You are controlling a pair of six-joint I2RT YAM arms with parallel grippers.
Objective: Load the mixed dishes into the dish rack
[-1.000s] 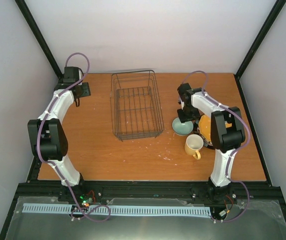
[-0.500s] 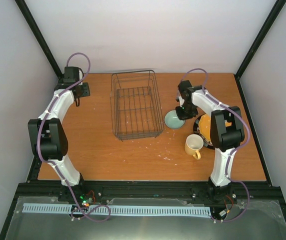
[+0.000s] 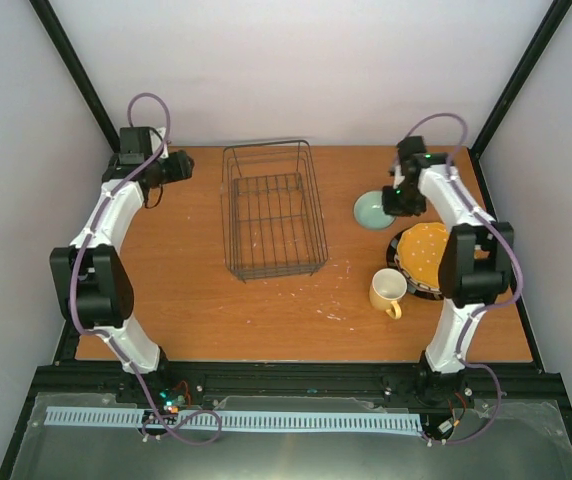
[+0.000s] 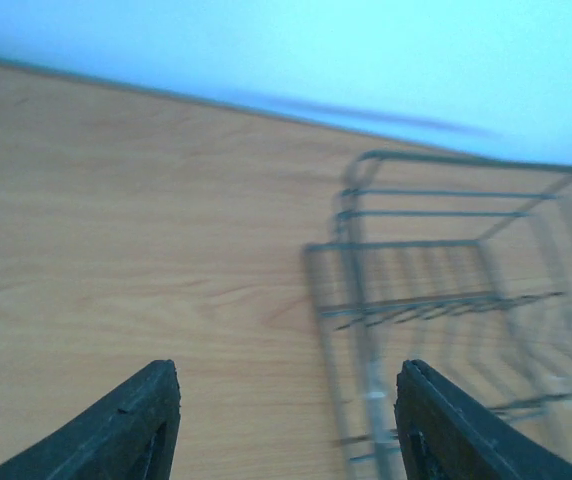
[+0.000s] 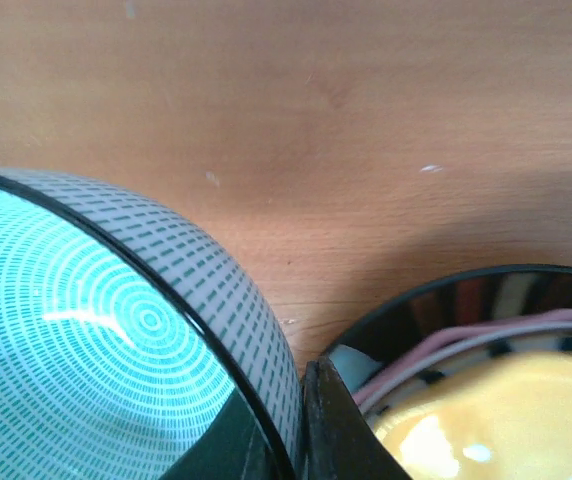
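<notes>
While the right end effector (image 3: 398,203) pinches the bowl (image 3: 370,210) by its rim right of the dish rack (image 3: 273,212), the left end effector (image 4: 288,370) gapes wide above the desk (image 3: 196,290) | mug (image 3: 388,290) just beside the plates (image 3: 426,250)

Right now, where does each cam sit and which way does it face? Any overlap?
Top external: fixed above and behind the bases, looking down on the table; left arm and right arm show whole.
Left wrist: raised at the table's far left, facing across the wood to the dish rack; its jaws show apart, empty.
Right wrist: close over the bowl and plate stack, facing down; its jaws pinch the bowl's rim.
Shared: dish rack in top and left wrist; bowl and plate stack in top and right wrist.
</notes>
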